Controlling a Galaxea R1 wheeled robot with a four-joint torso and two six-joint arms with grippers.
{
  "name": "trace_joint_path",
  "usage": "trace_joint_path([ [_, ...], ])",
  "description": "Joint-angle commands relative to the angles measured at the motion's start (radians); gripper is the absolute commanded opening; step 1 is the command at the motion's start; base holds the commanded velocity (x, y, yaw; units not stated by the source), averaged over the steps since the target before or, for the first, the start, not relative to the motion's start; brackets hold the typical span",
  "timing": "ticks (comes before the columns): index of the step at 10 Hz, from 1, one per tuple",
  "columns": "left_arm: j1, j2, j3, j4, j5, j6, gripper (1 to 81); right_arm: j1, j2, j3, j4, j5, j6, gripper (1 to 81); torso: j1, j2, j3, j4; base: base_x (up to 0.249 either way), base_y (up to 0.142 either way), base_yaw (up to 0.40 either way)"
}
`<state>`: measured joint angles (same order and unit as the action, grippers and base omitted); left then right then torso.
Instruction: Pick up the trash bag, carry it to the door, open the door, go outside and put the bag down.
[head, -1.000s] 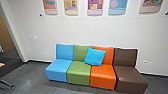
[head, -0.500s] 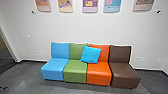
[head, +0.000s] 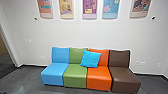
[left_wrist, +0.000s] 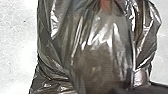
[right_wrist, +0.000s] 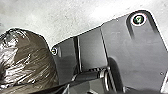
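Left gripper's state unclear, bag near

Creased and thin-skinned, the bag looks soft, slippery, easily torn; its gathered folds should offer the surest hold. It bulges near the robot's plate. The right gripper's state cannot be told either.

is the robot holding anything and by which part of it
Likely the bag, in the left jaws; folds gather near a red patch in the left wrist view. The exact hold cannot be told.
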<state>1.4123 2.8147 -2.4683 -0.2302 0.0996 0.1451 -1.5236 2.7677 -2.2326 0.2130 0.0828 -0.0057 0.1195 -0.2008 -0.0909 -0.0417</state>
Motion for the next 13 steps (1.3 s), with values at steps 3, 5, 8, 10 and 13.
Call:
trace_joint_path([
  [3, -0.055, -0.009, 0.002, 0.006, 0.071, 0.004, 1.0, 0.041, -0.006, 0.004, -0.007, -0.061, 0.000, 81.1, -0.071, 0.108, 0.009, 0.000, 0.000, 0.000, 0.000],
  [5, -0.054, -0.003, -0.011, 0.006, 0.071, 0.004, 1.0, 0.041, -0.003, -0.001, -0.007, -0.061, 0.000, 81.1, -0.104, 0.161, 0.014, 0.000, 0.000, 0.000, 0.000],
  [8, -0.055, -0.001, -0.014, 0.006, 0.071, 0.004, 1.0, 0.041, -0.001, -0.001, -0.009, -0.061, 0.000, 81.1, -0.095, 0.154, 0.062, 0.000, 0.000, 0.000, 0.000],
  [10, -0.055, 0.014, -0.035, 0.003, 0.069, 0.002, 1.0, 0.042, 0.002, -0.008, -0.009, -0.061, 0.000, 81.1, -0.103, 0.170, 0.122, 0.000, 0.000, 0.000, 0.000],
  [13, -0.055, 0.075, -0.144, 0.006, 0.072, 0.004, 1.0, 0.041, 0.005, -0.008, -0.012, -0.061, 0.000, 81.1, -0.106, 0.174, 0.123, 0.000, 0.000, 0.000, 0.000],
])
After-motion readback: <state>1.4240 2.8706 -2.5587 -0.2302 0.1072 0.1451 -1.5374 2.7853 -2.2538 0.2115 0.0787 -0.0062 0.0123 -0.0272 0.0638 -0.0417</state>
